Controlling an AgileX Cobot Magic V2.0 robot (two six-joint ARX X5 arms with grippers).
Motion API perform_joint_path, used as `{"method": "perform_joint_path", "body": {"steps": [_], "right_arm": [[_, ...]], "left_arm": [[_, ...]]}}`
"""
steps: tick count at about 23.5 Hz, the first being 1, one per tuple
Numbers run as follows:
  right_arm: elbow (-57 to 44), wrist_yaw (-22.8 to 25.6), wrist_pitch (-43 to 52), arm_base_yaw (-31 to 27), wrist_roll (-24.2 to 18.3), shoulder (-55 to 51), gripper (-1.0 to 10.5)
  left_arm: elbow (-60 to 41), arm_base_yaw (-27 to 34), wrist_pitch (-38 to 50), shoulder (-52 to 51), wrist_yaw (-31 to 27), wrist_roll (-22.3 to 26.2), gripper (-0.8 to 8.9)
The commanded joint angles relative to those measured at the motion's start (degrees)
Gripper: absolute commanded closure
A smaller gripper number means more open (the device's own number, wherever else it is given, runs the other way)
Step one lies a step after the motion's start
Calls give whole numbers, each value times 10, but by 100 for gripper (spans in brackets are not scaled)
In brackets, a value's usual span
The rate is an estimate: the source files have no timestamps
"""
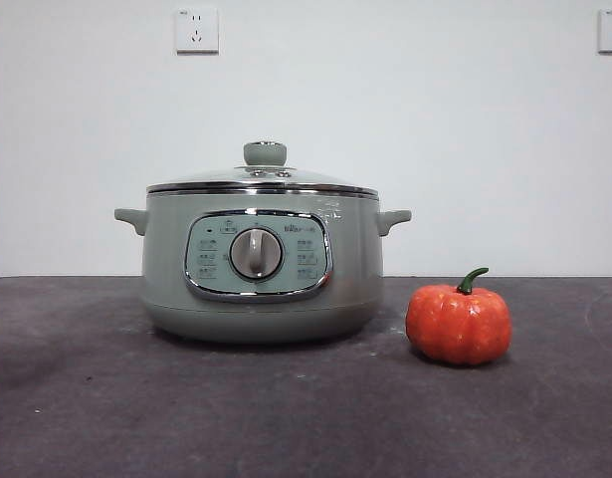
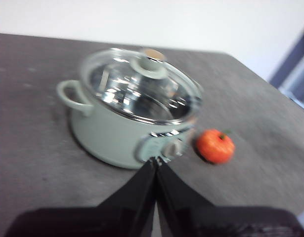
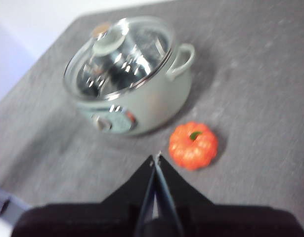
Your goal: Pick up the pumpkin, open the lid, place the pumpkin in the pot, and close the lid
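The pumpkin (image 3: 193, 145) sits upright beside the pot (image 3: 142, 106), nearest the right hand (image 3: 156, 159); both hands hover pressed together, the left hand (image 2: 155, 160) farther off.

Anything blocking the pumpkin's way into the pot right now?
Yes: the domed glass lid sits closed on the sage-green pot. The small orange pumpkin stands beside it on the dark table.

The left gripper (image 2: 155, 160) hangs above the tabletop (image 2: 33, 163), in front of the pot (image 2: 117, 133), its two black jaws pressed together, holding nothing. The right gripper (image 3: 156, 159) hangs likewise before the pot, jaws closed, empty.
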Motion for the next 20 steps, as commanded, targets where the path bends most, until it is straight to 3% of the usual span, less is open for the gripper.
{"method": "perform_joint_path", "body": {"steps": [1, 6, 11, 12, 14, 15, 16, 20], "right_arm": [[35, -14, -49, 7, -58, 20, 958], [70, -14, -124, 19, -97, 48, 958], [72, -13, -130, 21, -101, 55, 934], [72, -13, -127, 21, -100, 55, 863], [72, -13, -120, 21, -91, 55, 504], [72, -13, -118, 21, -85, 55, 308], [72, -13, -118, 21, -83, 55, 244], [72, -13, -118, 21, -83, 61, 250]], "left_arm": [[33, 0, -28, 29, 29, 64, 822], [82, -5, -90, 72, 47, 101, 822], [88, -11, -100, 84, 56, 108, 804], [88, -11, -100, 84, 54, 106, 717], [88, -11, -99, 84, 52, 106, 287], [88, -11, -98, 84, 52, 106, 146], [88, -11, -98, 84, 52, 106, 140], [88, -11, -98, 84, 52, 106, 140]]}}
